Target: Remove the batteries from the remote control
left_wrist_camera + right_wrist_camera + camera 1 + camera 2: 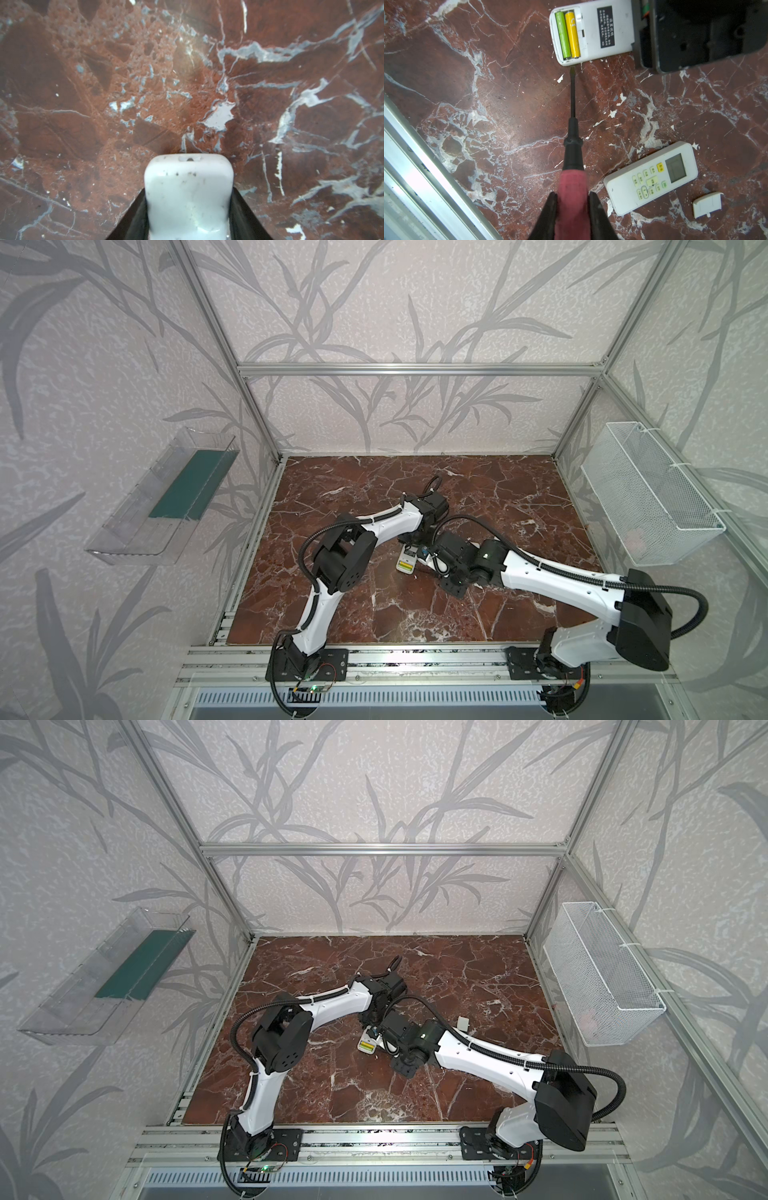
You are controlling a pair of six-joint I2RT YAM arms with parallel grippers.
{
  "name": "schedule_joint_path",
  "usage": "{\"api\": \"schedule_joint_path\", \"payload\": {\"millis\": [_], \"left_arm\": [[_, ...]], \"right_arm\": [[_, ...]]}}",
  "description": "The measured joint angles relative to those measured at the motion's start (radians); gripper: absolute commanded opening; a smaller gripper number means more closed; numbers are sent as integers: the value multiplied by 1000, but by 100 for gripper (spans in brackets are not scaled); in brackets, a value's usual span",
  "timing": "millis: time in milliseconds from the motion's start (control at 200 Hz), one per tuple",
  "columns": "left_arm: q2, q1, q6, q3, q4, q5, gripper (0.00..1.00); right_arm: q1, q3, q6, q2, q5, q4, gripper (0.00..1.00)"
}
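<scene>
Prying step at the open battery bay. The remote control (602,31) lies face down near the middle of the marble tabletop (488,104). Its bay is uncovered at the near end, with two batteries (572,35), one green and one yellow, seated side by side inside. The left gripper (189,193) is clenched across the far part of the casing, pinning it. The right gripper (573,196) grasps the red handle of the screwdriver (572,145). Its flat tip sits just beside the casing edge, in line with the end of the yellow cell; whether it touches the plastic cannot be told from the wrist view. Done well, the blade would likely rise over that edge and slip under the cell's end. It would then lever upward gently while the left hold resists sliding. A second remote (652,178) lies face up to the right, a loose battery cover (707,204) near it.
</scene>
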Motion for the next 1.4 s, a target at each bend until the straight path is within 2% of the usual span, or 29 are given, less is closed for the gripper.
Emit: {"api": "schedule_joint_path", "payload": {"millis": [440, 660, 950, 1400], "left_arm": [[10, -11, -5, 17, -18, -26, 0], [11, -15, -4, 19, -20, -37, 0], [12, -16, -4, 19, -22, -47, 0], [23, -22, -3, 38, -39, -55, 0]], "right_arm": [[1, 16, -11, 3, 2, 12, 0], [1, 39, -24, 70, 21, 11, 0], [3, 58, -30, 80, 35, -3, 0], [3, 161, -62, 151, 39, -83, 0]]}}
